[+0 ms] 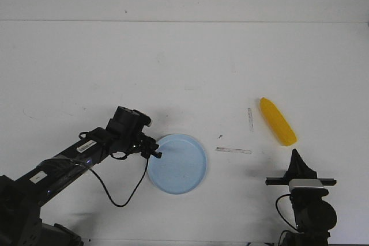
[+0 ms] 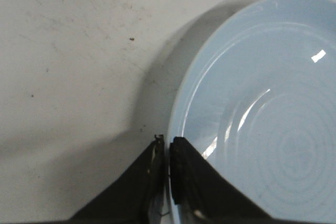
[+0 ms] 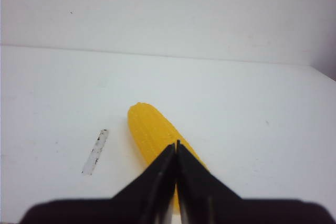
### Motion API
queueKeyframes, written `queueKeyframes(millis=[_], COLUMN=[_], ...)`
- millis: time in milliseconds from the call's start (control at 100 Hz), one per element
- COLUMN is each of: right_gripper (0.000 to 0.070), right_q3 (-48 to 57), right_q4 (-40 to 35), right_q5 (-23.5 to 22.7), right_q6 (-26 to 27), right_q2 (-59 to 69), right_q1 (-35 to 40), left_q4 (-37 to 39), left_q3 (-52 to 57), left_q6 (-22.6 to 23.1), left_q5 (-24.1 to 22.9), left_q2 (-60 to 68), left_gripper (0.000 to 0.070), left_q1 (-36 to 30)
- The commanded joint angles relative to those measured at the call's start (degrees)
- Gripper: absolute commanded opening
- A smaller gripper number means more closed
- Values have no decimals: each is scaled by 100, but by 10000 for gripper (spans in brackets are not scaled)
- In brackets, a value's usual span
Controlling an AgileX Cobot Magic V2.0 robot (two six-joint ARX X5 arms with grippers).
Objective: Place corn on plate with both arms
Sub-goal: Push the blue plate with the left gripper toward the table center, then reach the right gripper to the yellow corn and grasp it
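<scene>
The plate lies flat near the table's front edge; it looks stiff and smooth. The left gripper pinches its rim, with the arm stretched low. The corn lies well apart to the right, probably light and slippery; its middle seems best to grasp. The right gripper hovers just before it, closed and empty.
</scene>
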Motion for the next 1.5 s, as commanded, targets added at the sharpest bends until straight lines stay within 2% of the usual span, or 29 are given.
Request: queueKeyframes(millis=[0, 40, 270, 340, 480, 740, 810, 950, 1120, 1200, 1270, 1420, 1490], right_gripper=[0, 0, 0, 0, 0, 0, 0, 0, 0, 0, 0, 0, 0], right_q3=[-7, -7, -7, -7, -7, -7, -7, -7, -7, -7, -7, 7, 107], right_q4=[57, 57, 57, 59, 59, 59, 59, 61, 63, 63, 81, 330, 380], right_q5=[15, 15, 15, 15, 13, 17, 20, 17, 17, 20, 24, 28, 66], right_q6=[57, 57, 55, 55, 57, 57, 57, 59, 61, 59, 59, 114, 151], right_q2=[4, 4, 4, 4, 4, 4, 4, 4, 4, 4, 4, 4, 4], right_q1=[2, 2, 2, 2, 2, 2, 2, 2, 2, 2, 2, 2, 2], left_q4=[42, 39, 9, -81, -435, -627, -673, -647, -505, -389, -323, -306, -293], left_q3=[105, 105, 144, 236, 531, 562, 483, 66, -804, -1200, -1521, -1985, -2103], left_q6=[50, 46, -136, -136, -107, 144, 247, 555, 800, 807, 791, 579, 540], left_q5=[35, 37, 35, 22, -350, -2004, -2155, -2155, -2087, -1993, -1832, -1580, -1478], left_q2=[98, 98, 13, -111, -518, -2072, -2542, -3475, -4610, -5115, -5521, -6050, -6148], left_gripper=[22, 67, 456, 543, 570, 569, 566, 516, 506, 413, 302, 70, 0], left_q1=[-42, -42, -31, -7, 81, 601, 859, 1512, 2409, 2730, 2948, 3051, 3047])
